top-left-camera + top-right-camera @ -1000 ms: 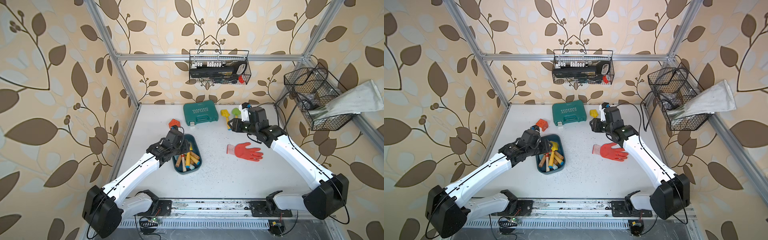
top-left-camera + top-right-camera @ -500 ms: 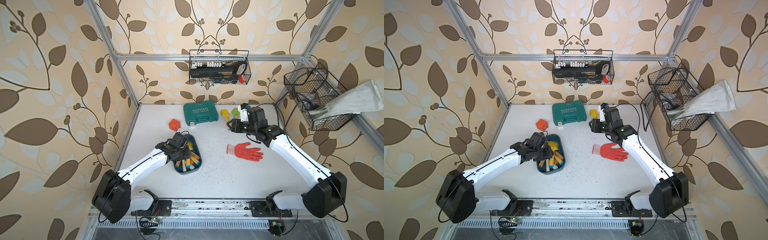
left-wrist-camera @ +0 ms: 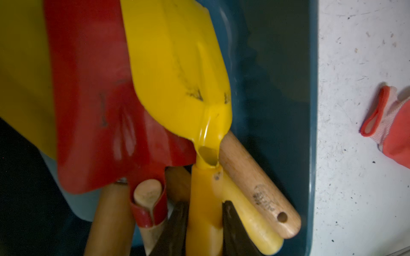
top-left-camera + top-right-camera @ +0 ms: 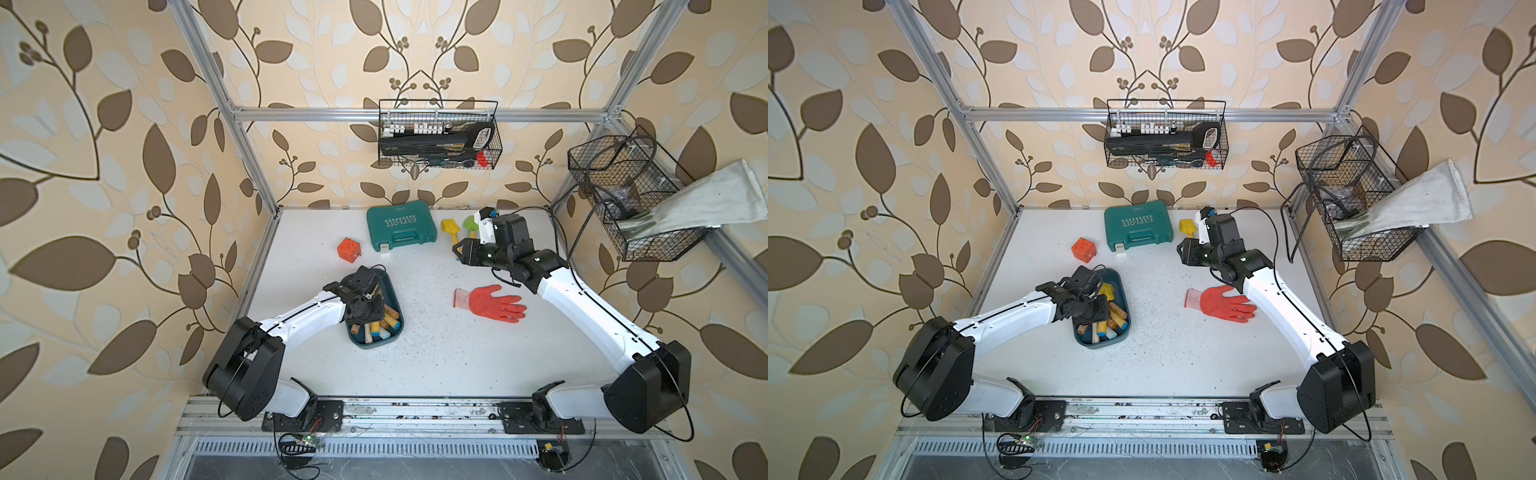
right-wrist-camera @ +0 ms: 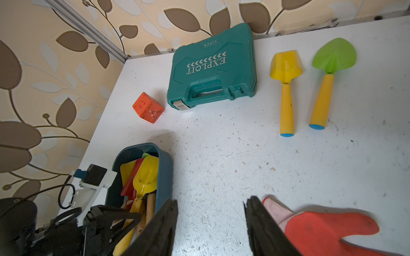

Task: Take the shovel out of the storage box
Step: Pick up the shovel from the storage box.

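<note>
The teal-blue storage box lies on the left part of the white table and holds several toy shovels. In the left wrist view a yellow shovel lies on top of a red-bladed one, beside a wooden handle. My left gripper is down in the box, its black jaws pressed on both sides of the yellow shovel's handle. My right gripper hangs open over bare table at the back right, holding nothing.
A green hard case and an orange cube lie behind the box. A red glove lies mid-table. A yellow shovel and a green one lie at the back right. Wire baskets hang on the walls.
My left gripper has come down over the box among the shovels and its jaws have narrowed onto the yellow handle. The right arm has hardly moved.
</note>
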